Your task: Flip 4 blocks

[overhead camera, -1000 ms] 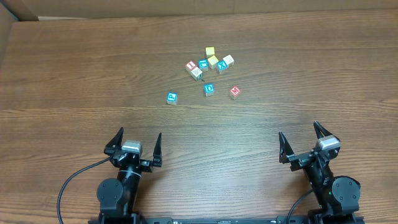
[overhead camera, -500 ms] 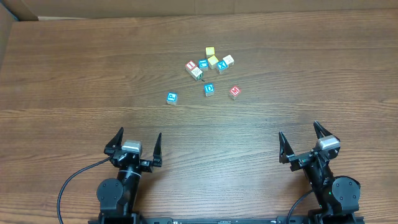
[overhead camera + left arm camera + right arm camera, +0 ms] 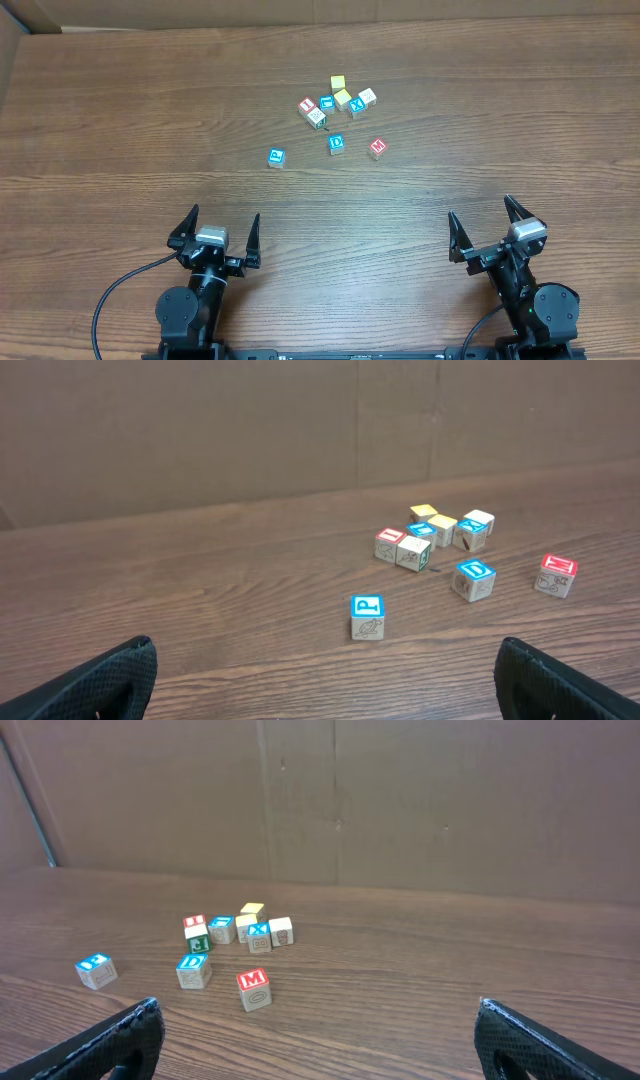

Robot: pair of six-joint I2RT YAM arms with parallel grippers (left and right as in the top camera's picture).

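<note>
Several tiny wooden alphabet blocks lie at the far middle of the table. A blue-faced block (image 3: 276,157) (image 3: 367,616) (image 3: 95,970) sits apart on the left. The blue "D" block (image 3: 336,143) (image 3: 474,579) (image 3: 193,969) and the red "M" block (image 3: 378,148) (image 3: 556,574) (image 3: 254,988) lie nearer the cluster. The cream-faced block (image 3: 367,97) (image 3: 477,528) (image 3: 281,931) rests at the cluster's right edge. My left gripper (image 3: 224,216) (image 3: 325,652) and right gripper (image 3: 480,210) (image 3: 318,1010) hover open near the front edge, far short of the blocks, holding nothing.
The cluster also holds two yellow-faced cubes (image 3: 340,90), a blue "X" cube (image 3: 356,106), a red-faced cube (image 3: 307,105) and another blue one (image 3: 327,103). A cardboard wall (image 3: 300,430) stands behind the table. Bare wood lies between grippers and blocks.
</note>
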